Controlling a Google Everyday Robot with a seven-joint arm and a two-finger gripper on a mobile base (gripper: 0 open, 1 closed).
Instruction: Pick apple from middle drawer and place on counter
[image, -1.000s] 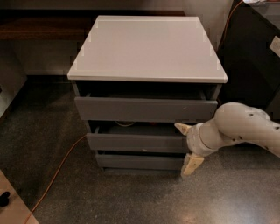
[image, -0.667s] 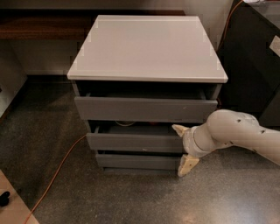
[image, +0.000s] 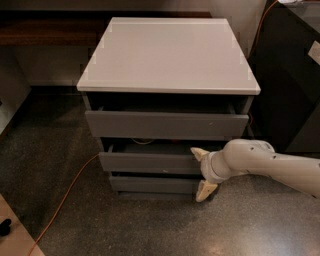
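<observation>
Unclear contents in middle drawer (image: 150, 162), beside pincer (image: 196, 174)

Pale grey-white tabletop (image: 167, 55); dark grey middle drawer (image: 147, 162), the cream gripper (image: 202, 171) at its right end, fingers (image: 199, 153) spread. Speckled grey floor (image: 150, 227), orange cable (image: 65, 195), dark brown shelf (image: 45, 31).

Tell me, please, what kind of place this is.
Probably a lab or workshop, not a home: a grey drawer cabinet stands on a speckled hard floor, an orange cable trails across it, and the robot's gripper, fingers open, is at the middle drawer front.
</observation>
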